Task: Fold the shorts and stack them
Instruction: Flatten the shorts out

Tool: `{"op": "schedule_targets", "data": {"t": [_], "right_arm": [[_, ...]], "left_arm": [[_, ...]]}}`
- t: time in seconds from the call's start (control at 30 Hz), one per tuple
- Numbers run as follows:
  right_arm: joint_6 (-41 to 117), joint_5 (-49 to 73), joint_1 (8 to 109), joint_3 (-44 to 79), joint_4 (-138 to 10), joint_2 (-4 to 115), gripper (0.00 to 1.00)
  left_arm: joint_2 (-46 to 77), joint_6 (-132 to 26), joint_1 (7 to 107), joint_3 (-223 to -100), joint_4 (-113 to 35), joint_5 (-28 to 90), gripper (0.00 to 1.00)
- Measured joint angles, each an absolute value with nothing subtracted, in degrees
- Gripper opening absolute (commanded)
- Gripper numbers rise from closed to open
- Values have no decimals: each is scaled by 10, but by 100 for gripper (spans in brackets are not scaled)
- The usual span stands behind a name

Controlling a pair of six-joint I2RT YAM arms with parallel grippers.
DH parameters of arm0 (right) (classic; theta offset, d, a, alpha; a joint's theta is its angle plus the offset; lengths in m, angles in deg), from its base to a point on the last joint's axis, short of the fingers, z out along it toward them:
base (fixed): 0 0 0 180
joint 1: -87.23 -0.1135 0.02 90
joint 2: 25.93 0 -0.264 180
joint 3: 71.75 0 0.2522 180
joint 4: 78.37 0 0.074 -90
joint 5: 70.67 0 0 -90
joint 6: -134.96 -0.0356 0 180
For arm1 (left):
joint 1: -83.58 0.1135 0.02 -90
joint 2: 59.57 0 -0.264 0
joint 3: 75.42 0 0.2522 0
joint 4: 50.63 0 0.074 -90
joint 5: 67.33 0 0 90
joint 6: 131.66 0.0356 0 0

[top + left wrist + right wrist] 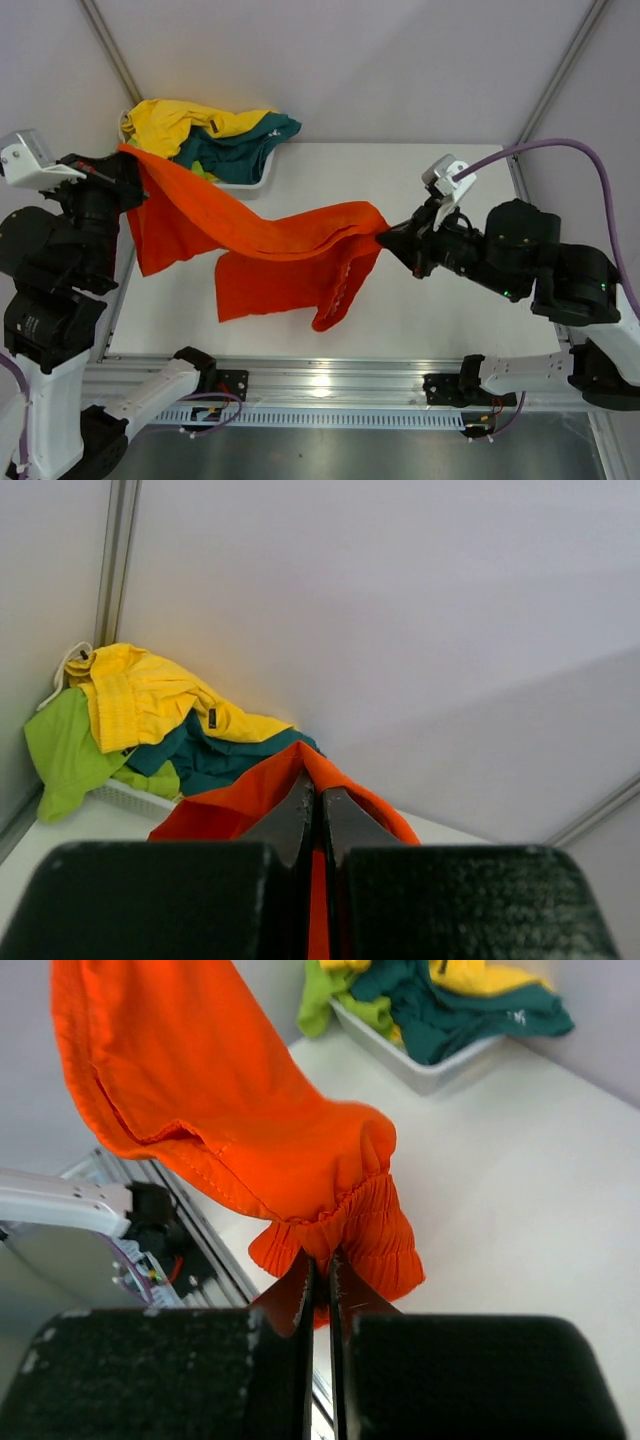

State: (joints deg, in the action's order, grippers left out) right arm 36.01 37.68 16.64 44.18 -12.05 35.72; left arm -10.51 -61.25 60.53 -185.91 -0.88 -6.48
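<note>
**Orange shorts (290,250) strung between both pincers over the table (460,310); basket (252,182) loaded at far left.**

We find the white basket at the table's far left corner holding a heap. The yellow shorts (180,120) lie on top, the teal shorts (245,148) spill over the right rim, and the lime-green shorts (60,745) hang at one side. The left pincer (318,792) is clamped on an edge of the orange pair just beside the basket. The right pincer (320,1260) is clamped on the gathered waistband at the right. The cloth sags between them. We cannot tell whether its lower folds touch the table.
</note>
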Motion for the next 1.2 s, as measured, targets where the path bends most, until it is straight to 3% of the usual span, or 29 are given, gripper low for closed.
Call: {"op": "schedule_targets", "data": {"t": [0.27, 0.7, 0.83, 1.03, 1.2], "right_arm": [[382, 337, 164, 574, -91, 364, 0], [380, 171, 164, 667, -74, 391, 0], [381, 204, 164, 647, -68, 389, 0], [395, 356, 177, 588, -65, 383, 0], [407, 355, 348, 576, -80, 421, 0]], "left_arm": [[-90, -581, 605, -1947, 41, -63, 0], [-150, -564, 605, -2004, 30, 48, 0], [-151, -560, 605, -2002, 29, 54, 0], [-123, -554, 605, -1942, 12, 46, 0], [-19, -551, 606, -1905, -22, 38, 0]]}}
